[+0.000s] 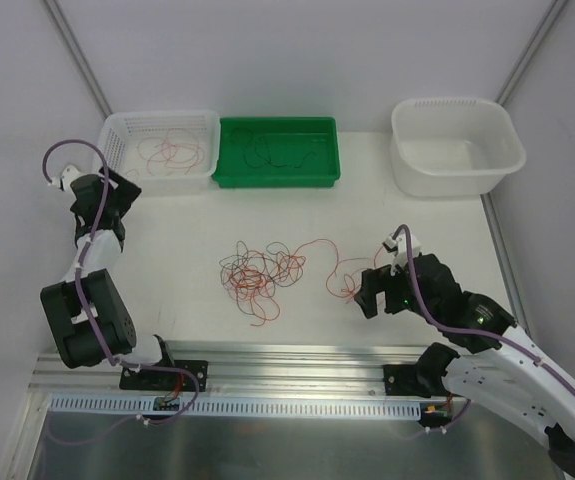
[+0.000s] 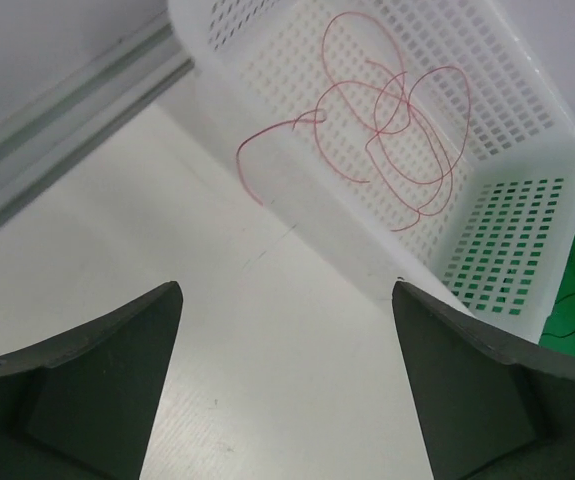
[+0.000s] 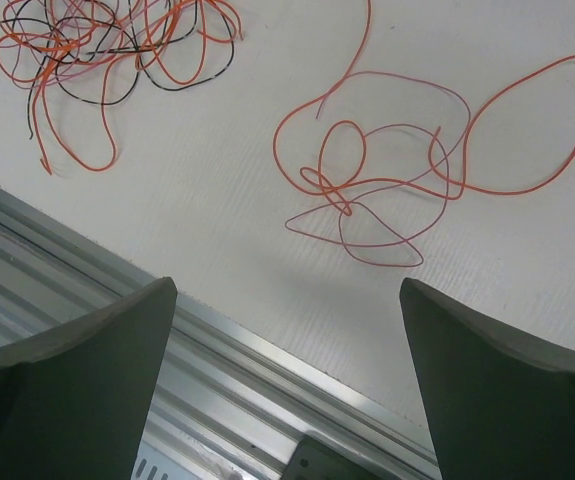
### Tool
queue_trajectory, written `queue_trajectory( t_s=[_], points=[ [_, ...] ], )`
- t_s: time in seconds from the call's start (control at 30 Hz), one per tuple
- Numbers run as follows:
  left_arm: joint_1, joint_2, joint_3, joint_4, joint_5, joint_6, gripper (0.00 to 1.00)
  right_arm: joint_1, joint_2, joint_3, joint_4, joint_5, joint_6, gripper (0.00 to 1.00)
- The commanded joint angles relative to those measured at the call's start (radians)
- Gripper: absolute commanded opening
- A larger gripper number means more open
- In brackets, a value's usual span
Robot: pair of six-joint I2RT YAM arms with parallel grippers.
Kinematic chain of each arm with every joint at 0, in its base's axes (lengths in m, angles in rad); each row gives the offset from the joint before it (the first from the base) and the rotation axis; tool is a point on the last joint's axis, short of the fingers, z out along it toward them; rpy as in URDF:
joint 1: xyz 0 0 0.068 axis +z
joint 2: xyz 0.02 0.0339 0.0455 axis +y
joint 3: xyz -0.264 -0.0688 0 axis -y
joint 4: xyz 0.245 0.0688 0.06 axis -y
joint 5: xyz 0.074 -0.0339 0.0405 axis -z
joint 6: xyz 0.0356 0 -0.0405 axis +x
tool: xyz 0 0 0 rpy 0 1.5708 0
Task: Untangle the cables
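Note:
A tangle of orange-red, pinkish-red and black cables lies mid-table and shows again as a tangle in the right wrist view. Looser orange and pink loops trail from it to the right, and these loops lie just beyond my right gripper. That gripper hangs open and empty over the table's near edge. My left gripper is open and empty above bare table, in front of the white basket. A pinkish-red cable lies in the basket, one end hanging over the rim.
The white basket stands at the back left. Beside it a green tray holds dark cables. A white tub is at the back right. An aluminium rail runs along the near edge.

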Motion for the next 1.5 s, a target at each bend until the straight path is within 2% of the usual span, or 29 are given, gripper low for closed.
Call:
queue_trajectory(
  t_s=[0.0, 0.07, 0.2, 0.43, 0.57, 0.7, 1.2, 1.33, 1.47],
  points=[
    [0.065, 0.043, -0.121, 0.343, 0.134, -0.154, 0.84, 0.004, -0.003, -0.006, 0.061, -0.03, -0.019, 0.99],
    [0.108, 0.097, -0.151, 0.459, 0.229, -0.186, 0.83, 0.004, 0.006, -0.008, 0.068, -0.033, -0.029, 1.0],
    [0.153, 0.27, -0.112, 0.663, 0.352, -0.212, 0.81, 0.004, 0.031, -0.002, 0.078, -0.037, -0.039, 1.0],
    [0.189, 0.432, -0.062, 0.824, 0.463, -0.222, 0.77, 0.004, 0.077, 0.027, 0.071, -0.04, -0.049, 1.0],
    [0.208, 0.522, -0.045, 0.918, 0.524, -0.258, 0.69, 0.004, 0.095, 0.038, 0.07, -0.036, -0.053, 0.99],
    [0.211, 0.565, -0.011, 0.921, 0.552, -0.249, 0.6, 0.004, 0.118, 0.046, 0.068, -0.039, -0.052, 1.0],
    [0.225, 0.676, 0.073, 0.926, 0.598, -0.249, 0.46, 0.004, 0.175, 0.075, 0.082, -0.053, -0.039, 1.0],
    [0.228, 0.7, 0.081, 0.953, 0.612, -0.258, 0.37, 0.004, 0.191, 0.081, 0.082, -0.056, -0.038, 1.0],
    [0.228, 0.714, 0.089, 0.979, 0.621, -0.277, 0.33, 0.006, 0.194, 0.081, 0.082, -0.057, -0.033, 1.0]
  ],
)
